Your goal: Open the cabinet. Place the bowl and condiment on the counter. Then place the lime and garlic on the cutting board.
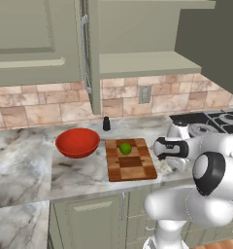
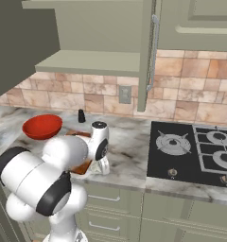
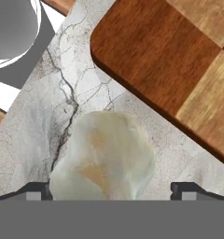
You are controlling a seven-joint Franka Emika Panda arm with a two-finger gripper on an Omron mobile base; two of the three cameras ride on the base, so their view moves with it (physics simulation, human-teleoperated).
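My wide-open two-finger gripper (image 3: 112, 189) straddles the lumpy whitish garlic bulb (image 3: 102, 156) on the veined marble counter (image 3: 44, 126) just off the chequered wooden cutting board's (image 3: 179, 60) corner, gripping nothing, fingertips (image 3: 37, 190) cut off below, bulb's base hidden.

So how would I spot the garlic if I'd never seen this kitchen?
Find the grey-white marble counter and the chequered wooden cutting board on it. Just off the board's corner, on bare marble between the open tool's tips, sits the whitish lumpy garlic bulb. Unlike the round green lime on the board, it is pale and bumpy.
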